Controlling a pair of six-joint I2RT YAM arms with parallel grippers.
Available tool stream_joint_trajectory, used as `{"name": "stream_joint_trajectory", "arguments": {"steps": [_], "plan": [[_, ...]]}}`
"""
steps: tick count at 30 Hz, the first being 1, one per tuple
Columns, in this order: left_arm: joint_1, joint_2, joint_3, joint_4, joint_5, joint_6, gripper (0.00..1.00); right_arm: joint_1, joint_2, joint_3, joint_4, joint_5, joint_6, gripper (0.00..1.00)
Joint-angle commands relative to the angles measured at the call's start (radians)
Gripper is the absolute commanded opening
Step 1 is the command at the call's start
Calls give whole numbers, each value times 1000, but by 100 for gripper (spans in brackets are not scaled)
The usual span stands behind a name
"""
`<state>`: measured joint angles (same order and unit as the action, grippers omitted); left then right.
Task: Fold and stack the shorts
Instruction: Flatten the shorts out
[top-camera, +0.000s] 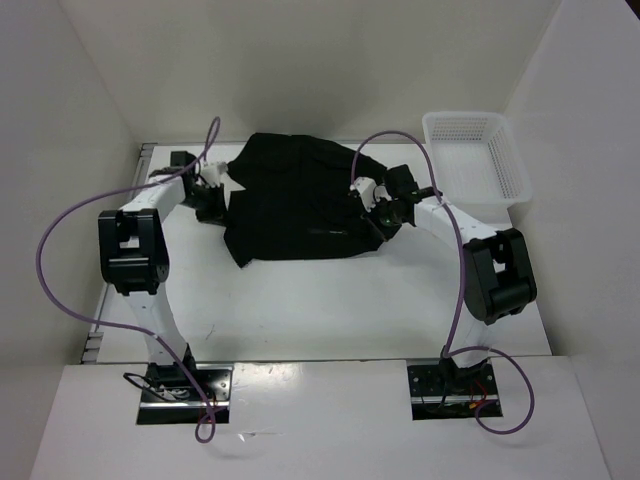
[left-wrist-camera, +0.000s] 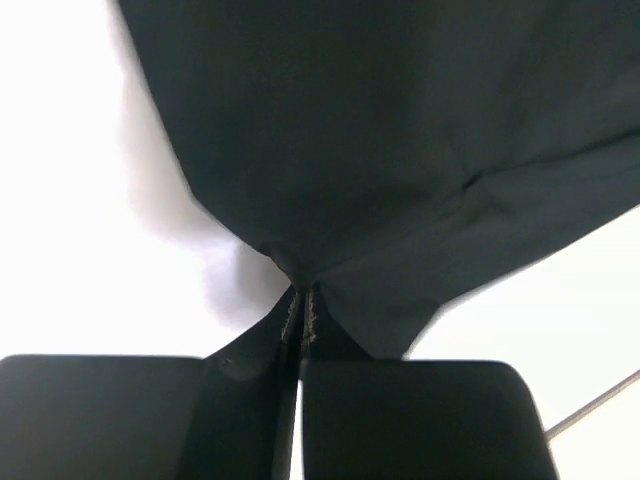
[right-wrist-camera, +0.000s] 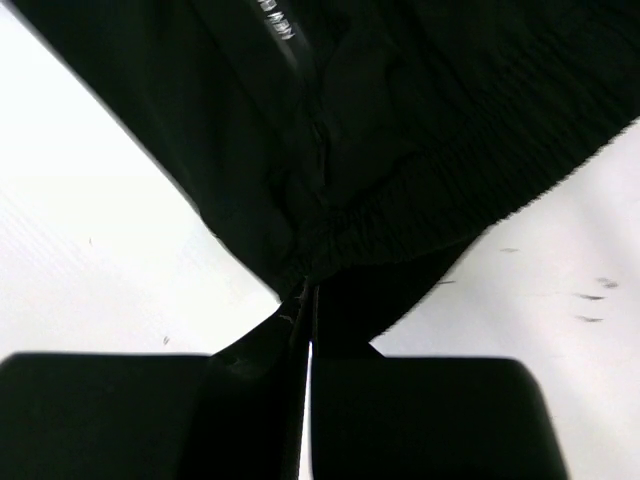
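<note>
The shorts (top-camera: 300, 200) lie spread on the table (top-camera: 300, 310), in the half toward 12 o'clock, as one dark, creased mass. The longer side runs from 9 to 3 o'clock.

Left gripper (left-wrist-camera: 301, 305): jaws together, clamped on a pinch of the shorts at their 9 o'clock edge. In the left wrist view, smooth fabric fans out from the fingertips toward 12 o'clock, with a seam running toward 3 o'clock. A soft shadow falls on the table at 9 o'clock of the pinch, so the cloth there appears slightly raised; the view is too close to confirm.

Right gripper (right-wrist-camera: 307, 295): jaws together, clamped on the shorts at their 3 o'clock edge. In the right wrist view, the pinch sits on a gathered elastic band. A small pale mark (right-wrist-camera: 277, 20) shows at 12 o'clock; it is too blurred to read.

Both arms reach inward from opposite sides, with the shorts between them.

A basket (top-camera: 512, 170) stands at the 2 o'clock corner, apart from the shorts.
</note>
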<state>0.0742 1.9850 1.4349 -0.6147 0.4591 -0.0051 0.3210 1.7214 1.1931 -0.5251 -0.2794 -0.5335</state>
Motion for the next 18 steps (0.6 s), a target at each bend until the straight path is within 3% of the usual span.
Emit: {"name": "stream_joint_trajectory", "arguments": {"steps": [1,5,9,11,18], "plan": [[55,-107,197,-35,36,5,0,6,-5,106,60,8,6,0],[75,-158,376,-89,13,5,0,-5,4,222,79,17,15,0],[98,-230,437,-146,4,5,0,-16,-23,244,54,17,-48,0],[98,-302,386,-172,-19,5,0,-16,-48,186,43,17,-48,0],[73,-529,-91,-296,-158,5,0,-16,-216,-82,-56,-26,-175,0]]}}
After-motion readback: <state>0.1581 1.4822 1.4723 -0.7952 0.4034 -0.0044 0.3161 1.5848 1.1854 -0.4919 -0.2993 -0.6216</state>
